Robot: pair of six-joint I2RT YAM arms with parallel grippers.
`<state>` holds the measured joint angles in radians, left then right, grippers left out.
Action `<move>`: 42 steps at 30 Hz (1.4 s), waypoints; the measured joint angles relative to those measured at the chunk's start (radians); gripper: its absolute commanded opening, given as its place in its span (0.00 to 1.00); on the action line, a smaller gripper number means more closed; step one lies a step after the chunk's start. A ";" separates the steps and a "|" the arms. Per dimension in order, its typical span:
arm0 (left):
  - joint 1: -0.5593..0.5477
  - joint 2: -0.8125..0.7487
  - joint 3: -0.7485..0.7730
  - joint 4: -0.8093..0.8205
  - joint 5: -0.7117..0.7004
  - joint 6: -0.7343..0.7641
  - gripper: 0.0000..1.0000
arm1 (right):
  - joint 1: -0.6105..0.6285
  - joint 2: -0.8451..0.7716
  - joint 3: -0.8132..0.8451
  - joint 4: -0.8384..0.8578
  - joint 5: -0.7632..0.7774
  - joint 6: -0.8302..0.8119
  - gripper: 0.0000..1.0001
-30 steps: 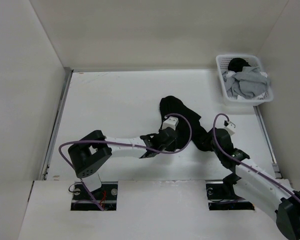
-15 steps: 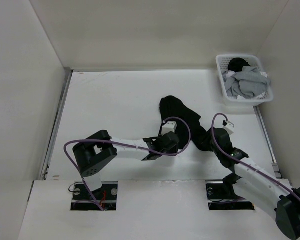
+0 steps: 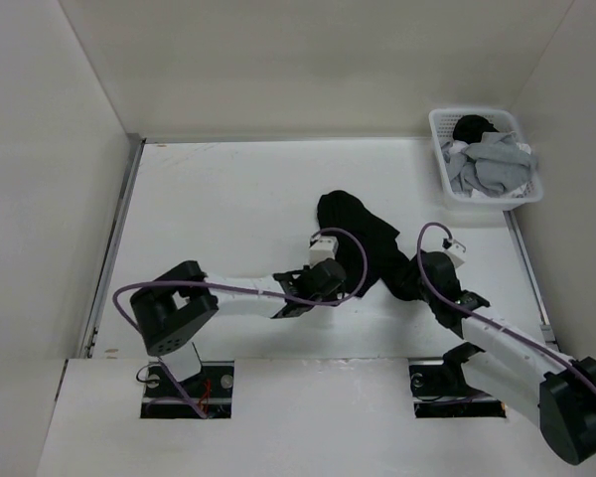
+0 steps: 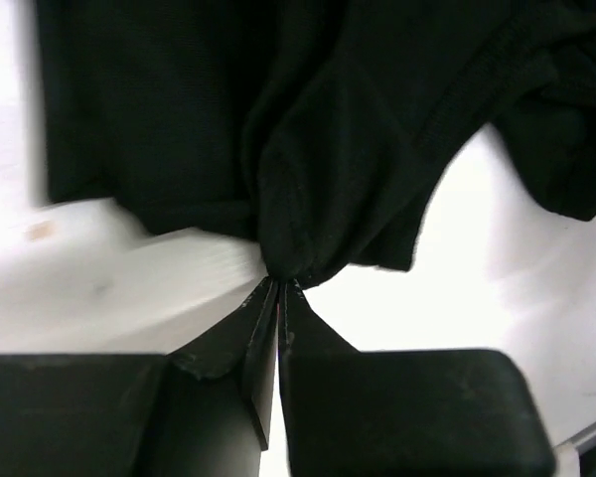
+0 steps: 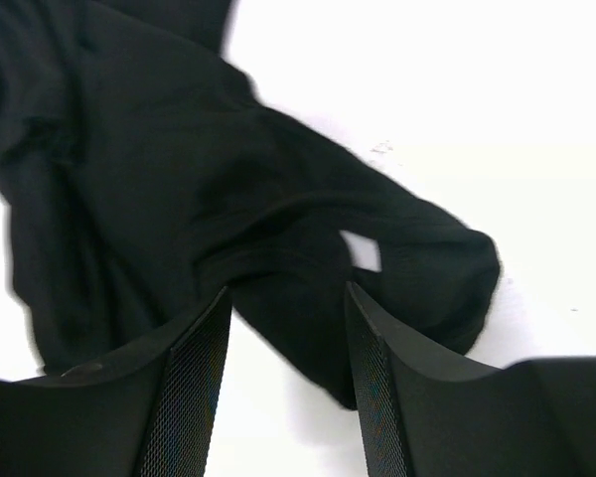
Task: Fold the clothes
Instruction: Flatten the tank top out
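pinch on one side, spread not yet begun

plain black soft fabric garment (image 3: 377, 238) lies bunched on the white table (image 3: 219, 199), right of middle. left gripper (image 4: 278, 283) is clenched on a hem fold. right gripper (image 5: 286, 298) straddles the cloth, jaws apart. it should probably close on a single edge, then both draw apart gently.

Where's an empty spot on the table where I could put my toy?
The widest bare stretch of table runs from the left wall to the black garment. A smaller patch lies between garment and white basket. It's crowded in front, where the left pincer and right pincer meet the garment.
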<state>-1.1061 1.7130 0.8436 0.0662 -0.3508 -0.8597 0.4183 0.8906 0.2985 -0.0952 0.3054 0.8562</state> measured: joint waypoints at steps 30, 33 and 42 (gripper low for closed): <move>0.706 -1.026 -0.132 -0.235 -0.004 0.054 0.02 | 0.277 0.295 0.215 -0.076 -0.030 -0.081 0.61; 0.729 -1.023 -0.161 -0.245 0.027 0.044 0.02 | 0.265 0.332 0.215 -0.061 -0.029 -0.074 0.62; 0.809 -1.016 -0.237 -0.266 0.111 0.016 0.02 | 0.199 0.495 0.287 0.023 -0.036 -0.081 0.36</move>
<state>-0.2970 0.6968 0.6064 -0.1997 -0.2401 -0.8440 0.6170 1.3853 0.5858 -0.0719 0.2695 0.7750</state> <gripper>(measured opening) 0.021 0.452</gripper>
